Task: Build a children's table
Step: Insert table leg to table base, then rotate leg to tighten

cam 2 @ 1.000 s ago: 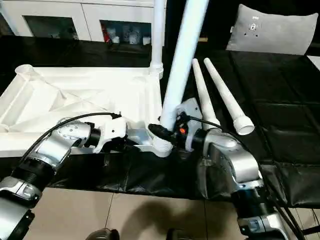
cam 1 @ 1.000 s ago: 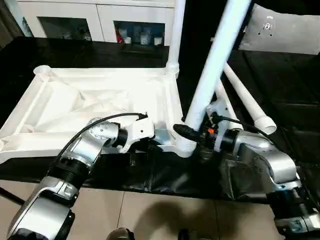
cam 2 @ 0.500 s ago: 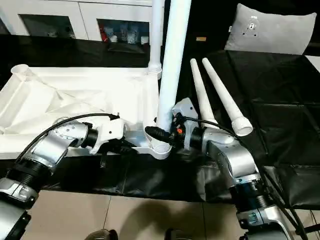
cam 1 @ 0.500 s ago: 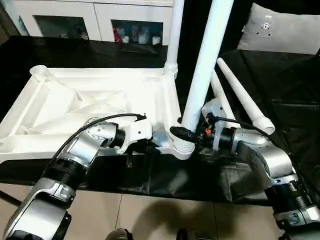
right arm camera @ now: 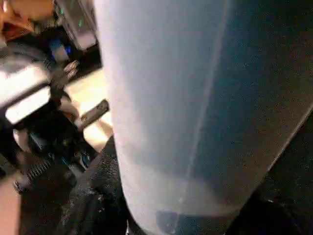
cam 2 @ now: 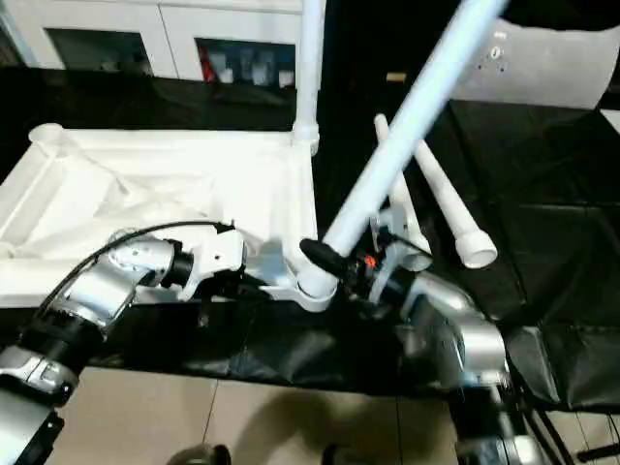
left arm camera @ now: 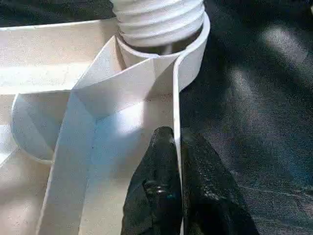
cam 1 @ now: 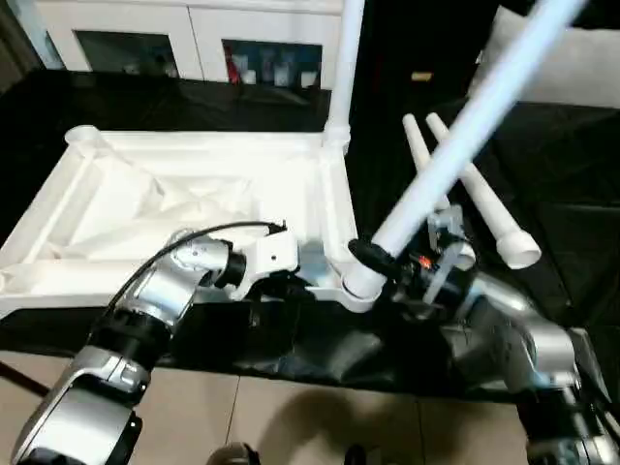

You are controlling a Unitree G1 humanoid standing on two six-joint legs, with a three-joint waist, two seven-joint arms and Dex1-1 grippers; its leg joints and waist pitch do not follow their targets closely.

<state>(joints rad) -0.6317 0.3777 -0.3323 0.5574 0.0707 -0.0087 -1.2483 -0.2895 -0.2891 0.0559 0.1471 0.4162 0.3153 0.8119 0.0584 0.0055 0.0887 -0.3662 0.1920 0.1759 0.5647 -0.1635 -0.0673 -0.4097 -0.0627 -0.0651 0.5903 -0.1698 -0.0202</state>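
Note:
The children's table top [cam 1: 184, 199] lies upside down, ribs up, on the black cover. One white leg [cam 1: 341, 68] stands upright in the far right corner socket. My right gripper [cam 1: 383, 266] is shut on a second leg [cam 1: 465, 126], which leans steeply to the right with its threaded end [left arm camera: 159, 19] at the near right corner socket [cam 1: 354, 291]. In the right wrist view that leg [right arm camera: 195, 98] sits against a black finger [right arm camera: 98, 196]. My left gripper [left arm camera: 177, 139] is shut on the top's thin near rim [cam 1: 295, 284], just left of that socket. Two loose legs [cam 1: 484, 208] lie to the right.
A white cabinet [cam 1: 145, 48] with glass doors stands behind the table. A grey cushion [cam 2: 552, 68] rests at the back right. The black cover [cam 1: 552, 165] hangs over the table's near edge above a tan floor [cam 1: 291, 417].
The leg in my right gripper has tipped from nearly upright to a steep lean to the right, base still at the near right socket. My left gripper kept its hold on the rim.

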